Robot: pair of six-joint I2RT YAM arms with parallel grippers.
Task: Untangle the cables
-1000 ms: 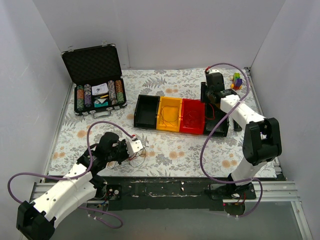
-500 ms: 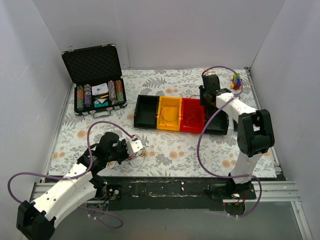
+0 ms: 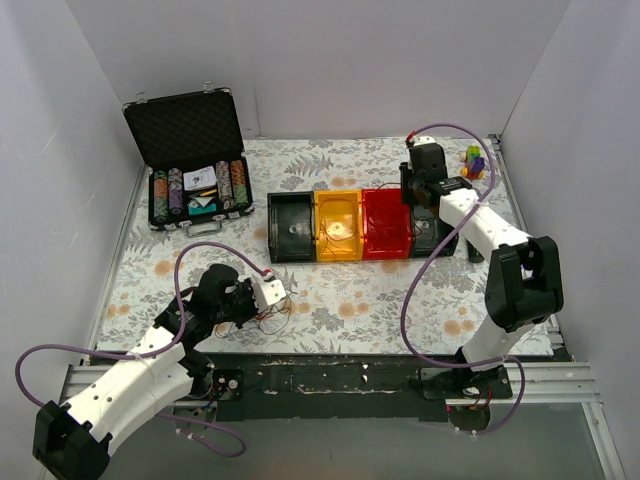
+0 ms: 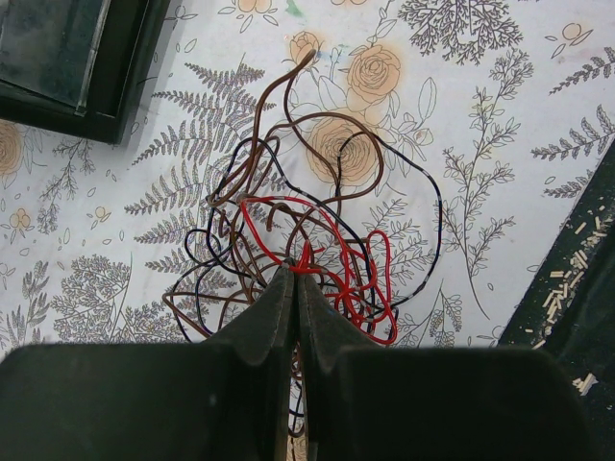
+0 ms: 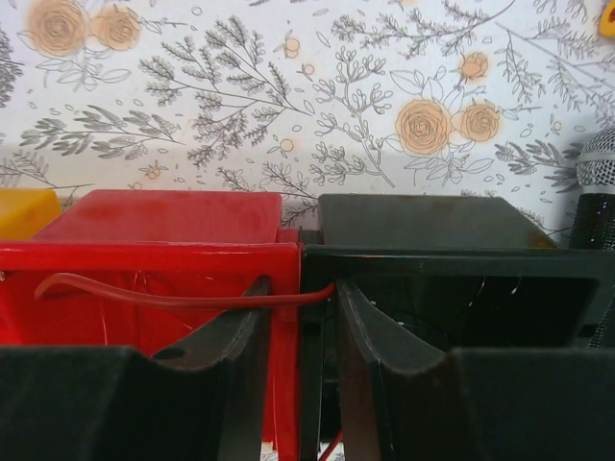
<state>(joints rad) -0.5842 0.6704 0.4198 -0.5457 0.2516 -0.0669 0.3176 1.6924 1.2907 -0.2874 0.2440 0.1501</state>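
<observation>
Cables [image 4: 317, 226]: a limp, featherlight tangle of red, brown and dark wires on the floral counter [image 4: 500, 115]. The left end effector [image 4: 295, 271] is clamped on red strands at the knot, though the loose outer loops probably offer a cleaner hold. The right end effector [image 5: 300, 286], jaws narrowly apart, straddles the wall where the red bin [image 5: 163, 216] meets the black bin [image 5: 423, 223]; whether it grips cannot be told.

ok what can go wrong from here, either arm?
1. The left gripper is shut on the cables mid-tangle; pulling may tighten the knot or drag the whole bunch.
2. The right gripper straddles the wall between red bin and black bin, a red cable crossing between its fingers; closing may clamp the wall and shift the bins.
</observation>
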